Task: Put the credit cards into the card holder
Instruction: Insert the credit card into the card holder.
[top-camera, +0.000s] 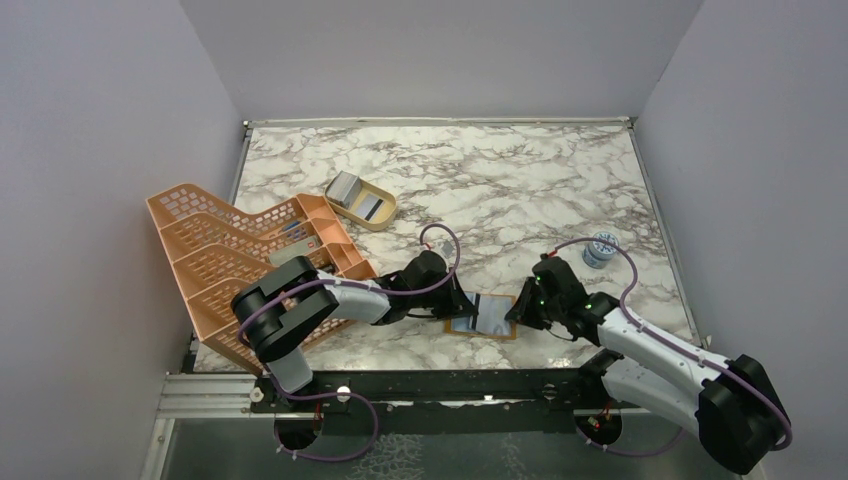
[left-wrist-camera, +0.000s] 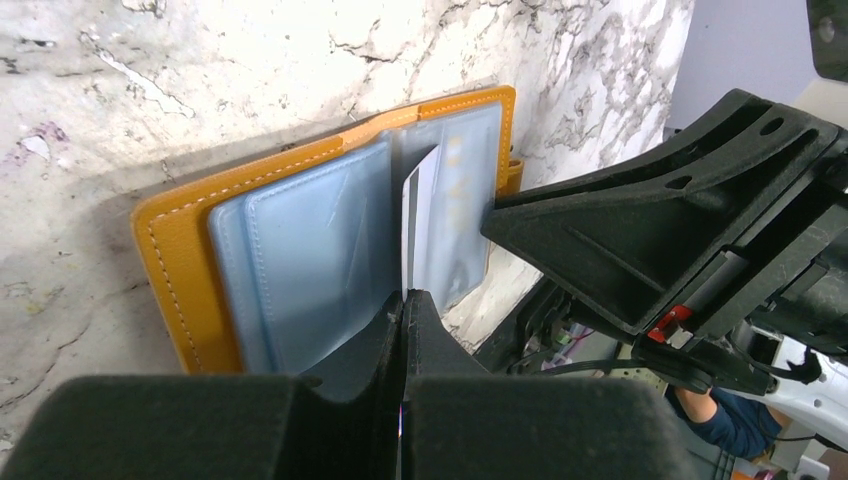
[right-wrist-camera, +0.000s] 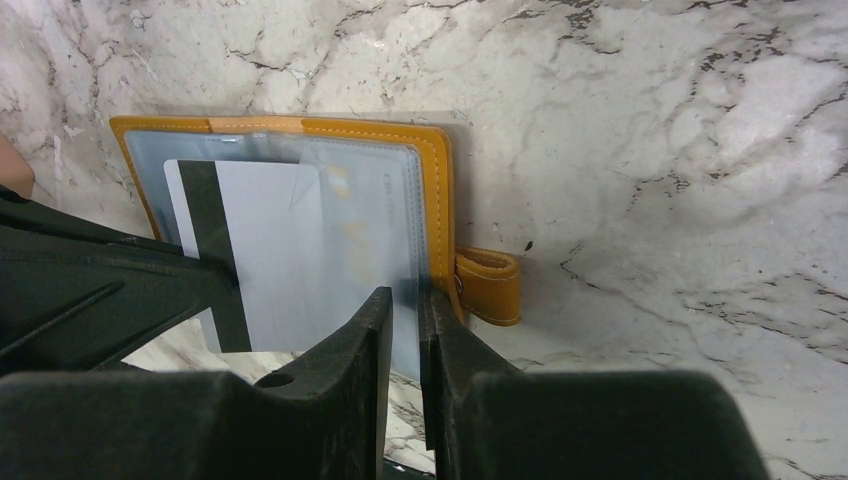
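Credit card (right-wrist-camera: 270, 240) partly inside card holder (right-wrist-camera: 437, 200) | left claw (left-wrist-camera: 403, 300) pinching (outer edge)

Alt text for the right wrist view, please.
A white, black-striped card sits partly inside the clear sleeve of an open orange wallet on a marble table. The right hand pinches the sleeve's edge; the left hand overlaps the card's striped end.

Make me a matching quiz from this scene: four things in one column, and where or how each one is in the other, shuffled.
1 credit card
2 card holder
3 tan dish
4 peach rack

A at the far left
B lying open, pockets up
C pinched edge-on by the left gripper
D contains spare cards

Pairs: 1-C, 2-B, 3-D, 4-A
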